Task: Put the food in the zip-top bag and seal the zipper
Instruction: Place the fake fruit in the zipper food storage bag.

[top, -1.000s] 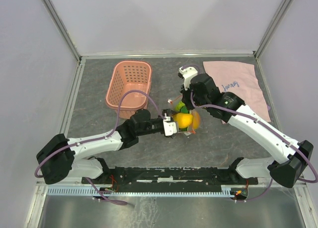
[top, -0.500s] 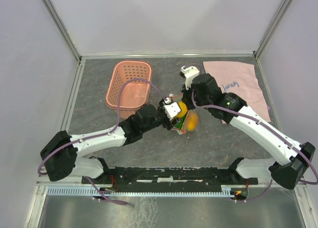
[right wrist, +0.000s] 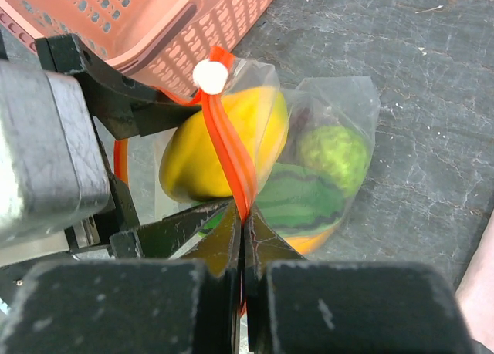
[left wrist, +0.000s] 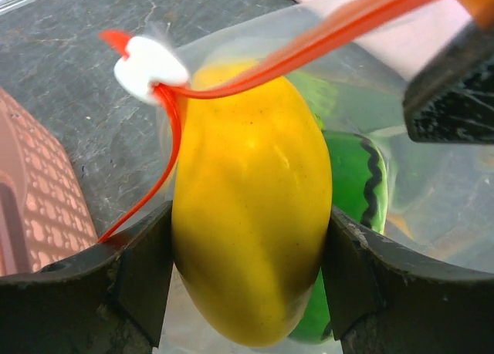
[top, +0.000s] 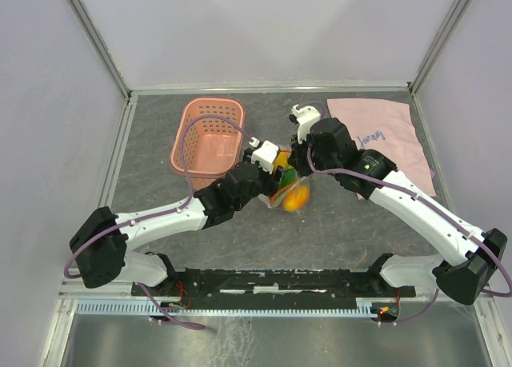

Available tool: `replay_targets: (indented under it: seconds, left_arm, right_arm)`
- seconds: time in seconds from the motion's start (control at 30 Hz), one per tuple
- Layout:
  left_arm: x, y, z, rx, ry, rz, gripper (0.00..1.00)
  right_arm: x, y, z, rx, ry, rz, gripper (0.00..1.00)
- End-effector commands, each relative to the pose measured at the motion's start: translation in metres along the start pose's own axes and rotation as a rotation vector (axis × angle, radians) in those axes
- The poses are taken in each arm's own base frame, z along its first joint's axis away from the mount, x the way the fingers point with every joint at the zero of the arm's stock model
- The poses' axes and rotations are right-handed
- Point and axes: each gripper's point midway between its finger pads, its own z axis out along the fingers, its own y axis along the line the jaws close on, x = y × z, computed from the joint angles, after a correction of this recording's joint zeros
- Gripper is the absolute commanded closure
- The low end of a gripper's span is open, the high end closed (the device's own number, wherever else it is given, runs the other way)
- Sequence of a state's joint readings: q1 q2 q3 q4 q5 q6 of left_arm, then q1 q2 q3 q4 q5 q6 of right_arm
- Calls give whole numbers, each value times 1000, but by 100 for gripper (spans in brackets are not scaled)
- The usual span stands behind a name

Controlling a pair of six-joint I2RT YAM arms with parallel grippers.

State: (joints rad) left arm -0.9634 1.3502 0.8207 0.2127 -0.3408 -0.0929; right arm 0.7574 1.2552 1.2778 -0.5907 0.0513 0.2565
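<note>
Gripping a yellow fruit [left wrist: 251,177] by its narrow waist, my left gripper [left wrist: 248,273] holds it at the mouth of the zip-top bag [right wrist: 343,107], just beside the pink basket [right wrist: 154,22]. The fruit's long axis runs along my fingers, pointing into the bag. There a green round piece [right wrist: 333,155] and a striped green slice [right wrist: 297,196] lie behind clear film. My right gripper [right wrist: 241,219] is clamped tight on the zipper [right wrist: 226,138]. From that pinch the strip stretches lengthwise across the fruit's flank to the white slider [right wrist: 210,76] at its far end. Whether film lies under my left fingers I cannot tell. I judge the left arm, the nearer one, must let the fruit go inward before any sealing.
</note>
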Motion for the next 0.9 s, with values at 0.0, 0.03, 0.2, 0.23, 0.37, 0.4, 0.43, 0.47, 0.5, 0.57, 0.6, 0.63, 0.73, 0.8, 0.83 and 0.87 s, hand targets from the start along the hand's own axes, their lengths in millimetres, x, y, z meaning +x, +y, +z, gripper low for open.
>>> replay_targets:
  seconds: [0.0, 0.03, 0.2, 0.23, 0.37, 0.4, 0.43, 0.47, 0.5, 0.57, 0.6, 0.63, 0.73, 0.8, 0.83, 0.87]
  left_arm:
    - [-27, 17, 2, -131, -60, -139, 37]
    - [-28, 16, 3, -126, -58, -142, 36]
    - [-26, 10, 6, -107, -32, -165, 27]
    - [-26, 10, 5, -106, -28, -169, 25]
    - [-29, 8, 0, -97, -16, -192, 19]
    - [-30, 8, -2, -95, -13, -198, 18]
    - [-30, 8, -4, -92, -8, -202, 15]
    - [-30, 8, -5, -89, -5, -206, 12]
    - [-31, 7, -7, -84, -3, -209, 10]
    - [-33, 6, -12, -71, 1, -216, 7]
    - [-34, 5, -15, -64, 4, -221, 7]
    - [-36, 4, -18, -53, 4, -227, 6]
    - [-42, 2, -30, -25, 3, -240, 5]
    - [-46, 5, -39, -21, -2, -241, 5]
    - [-47, 8, -43, -29, -4, -239, 5]
    - [-48, 11, -48, -37, -4, -235, 5]
  right_arm:
    - [-21, 7, -7, -31, -89, 17, 99]
    - [-20, 7, -6, -31, -87, 18, 99]
    - [-20, 7, -6, -29, -88, 21, 98]
    - [-20, 6, -5, -27, -88, 21, 99]
    - [-21, 5, -4, -19, -94, 23, 99]
    - [-21, 5, -3, -18, -95, 22, 98]
    - [-20, 5, -3, -16, -94, 24, 98]
    - [-20, 4, -2, -15, -93, 24, 98]
    - [-21, 4, -2, -15, -97, 24, 98]
    - [-20, 4, -2, -13, -95, 24, 97]
    - [-20, 4, -2, -12, -95, 24, 97]
    - [-20, 3, -2, -9, -95, 24, 96]
    - [-21, 3, -3, -5, -98, 22, 96]
    - [-23, 2, -3, -3, -101, 19, 97]
    - [-24, 3, -3, -4, -103, 17, 97]
    - [-24, 2, -3, -2, -103, 17, 98]
